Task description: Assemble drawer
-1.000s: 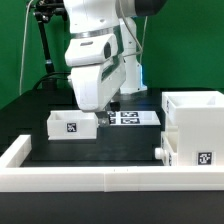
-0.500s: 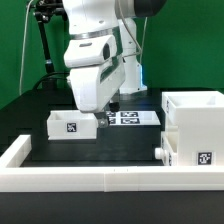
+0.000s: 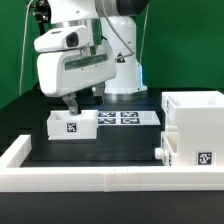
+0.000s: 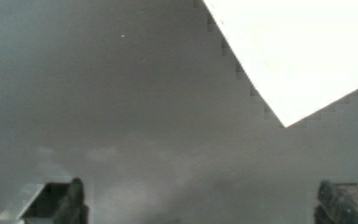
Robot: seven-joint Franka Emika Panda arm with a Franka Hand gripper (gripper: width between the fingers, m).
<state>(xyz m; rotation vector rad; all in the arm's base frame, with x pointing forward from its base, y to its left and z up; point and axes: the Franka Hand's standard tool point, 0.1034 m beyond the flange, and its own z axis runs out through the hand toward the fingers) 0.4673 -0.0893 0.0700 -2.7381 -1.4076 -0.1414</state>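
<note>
Exterior view's left: gripper (image 3: 69,104) hangs just above the tray (image 3: 72,124), apart from it. In the wrist view the fingers (image 4: 55,200) are spread wide with nothing between them. Middle: marker board (image 3: 125,117) just beside the tray. Right: housing (image 3: 196,122), upright, near the wall (image 3: 80,178).
</note>
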